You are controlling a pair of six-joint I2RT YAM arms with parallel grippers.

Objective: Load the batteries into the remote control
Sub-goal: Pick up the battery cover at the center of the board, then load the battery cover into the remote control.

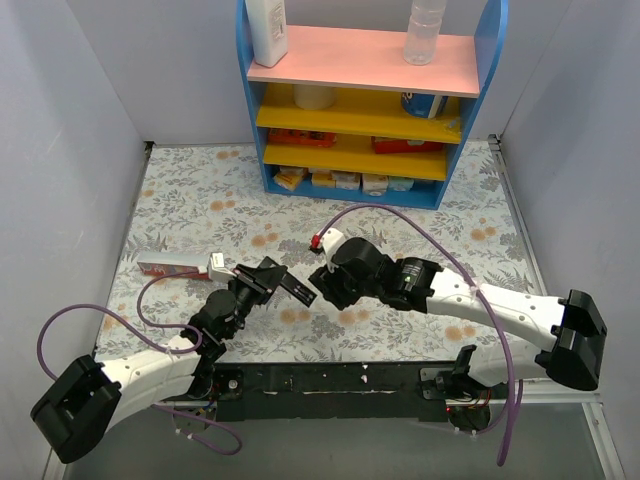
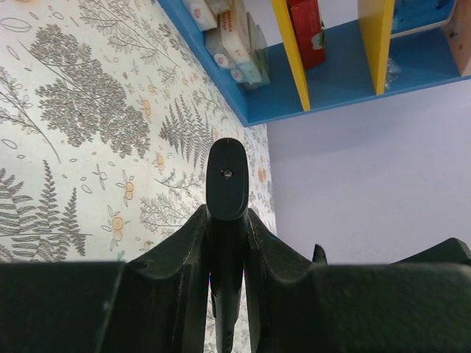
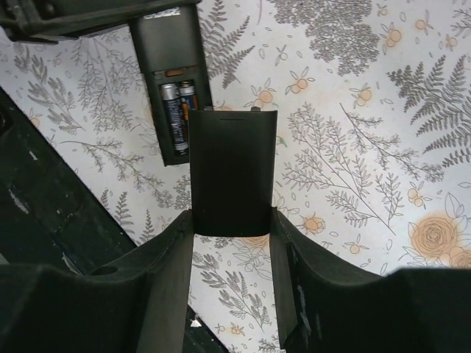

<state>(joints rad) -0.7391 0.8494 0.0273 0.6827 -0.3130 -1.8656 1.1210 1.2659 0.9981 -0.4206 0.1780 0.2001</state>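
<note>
My left gripper (image 1: 268, 277) is shut on the black remote control (image 1: 296, 290) and holds it above the floral table; in the left wrist view the remote's end (image 2: 226, 182) sticks out edge-on between the fingers. In the right wrist view the remote (image 3: 163, 45) shows its open compartment with two batteries (image 3: 175, 118) lying side by side inside. My right gripper (image 3: 232, 220) is shut on a flat black battery cover (image 3: 232, 170), held just at the compartment's lower end. Both grippers meet at the table's middle (image 1: 318, 282).
A blue shelf unit (image 1: 366, 95) with bottles and small boxes stands at the back. A long white-and-red box lies at the left. A black bar (image 1: 320, 380) runs along the near edge between the arm bases.
</note>
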